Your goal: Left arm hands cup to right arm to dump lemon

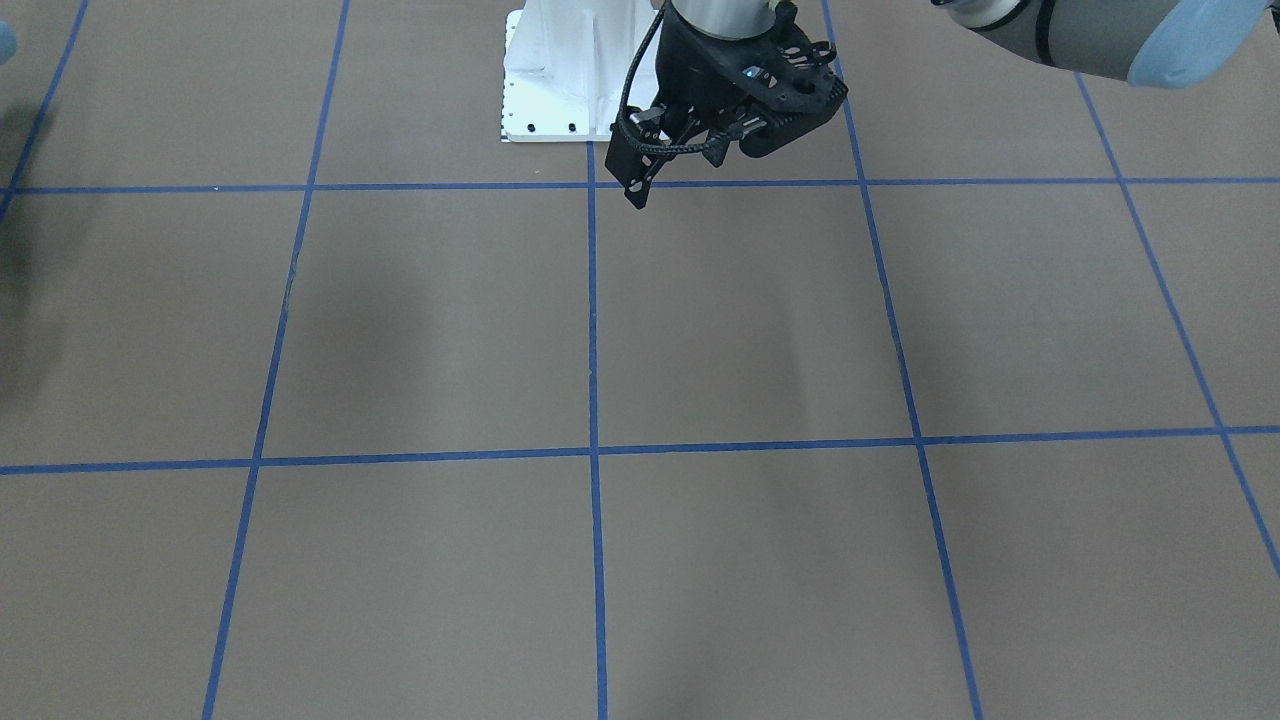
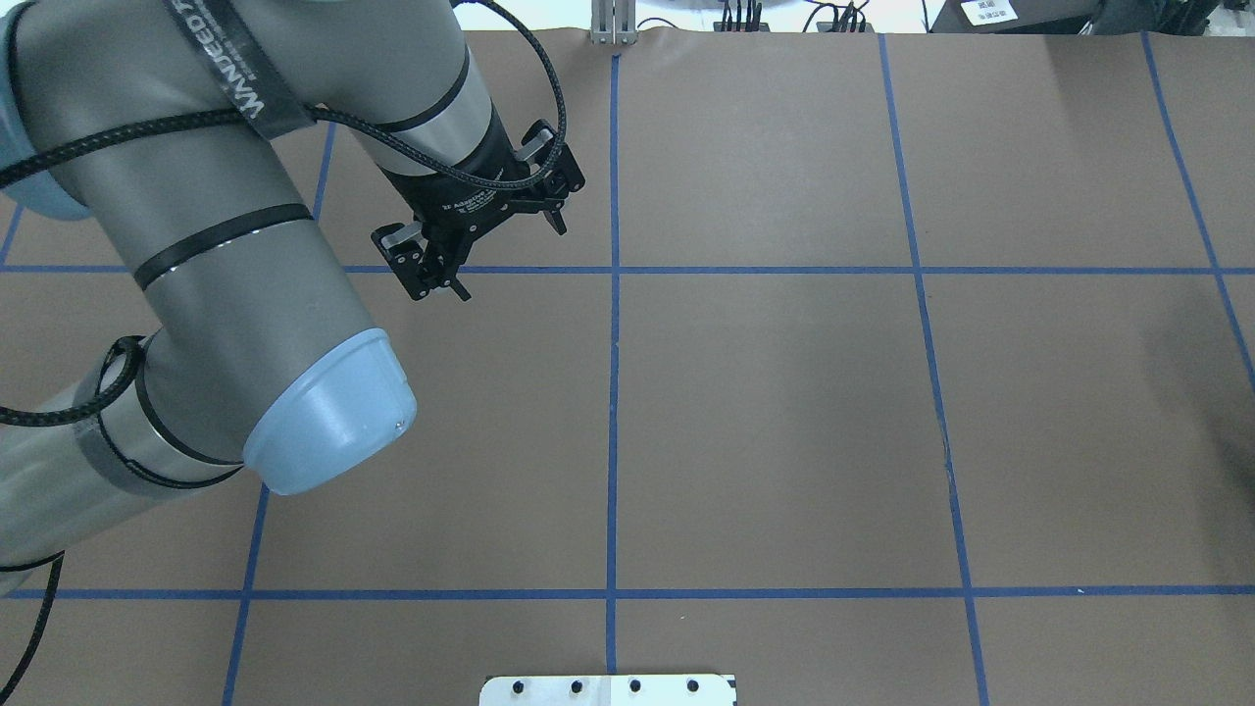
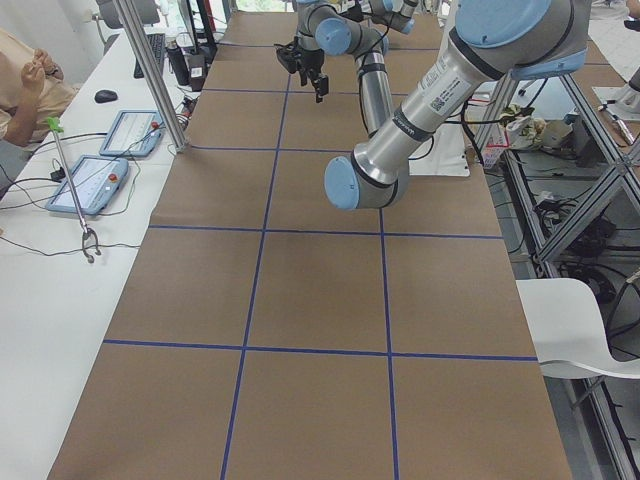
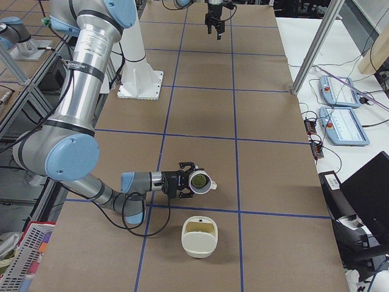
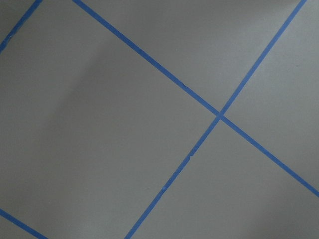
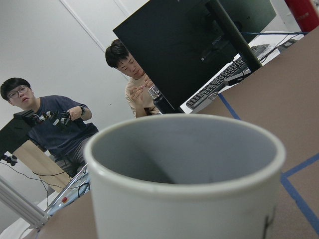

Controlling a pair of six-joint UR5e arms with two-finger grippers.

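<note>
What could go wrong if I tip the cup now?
The cup at the right tool does not look centred over the cream container, so the lemon may land on the table. Also, though the right view shows the tool's jaws closed around it, the cup could slip while tipping.

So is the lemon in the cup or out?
In. The exterior right view shows the yellow-green lemon sitting inside the white cup.

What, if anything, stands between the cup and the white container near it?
Nothing visible. The cup, lemon inside, is tipped sideways at the right gripper; only bare table separates it from the white container.
</note>
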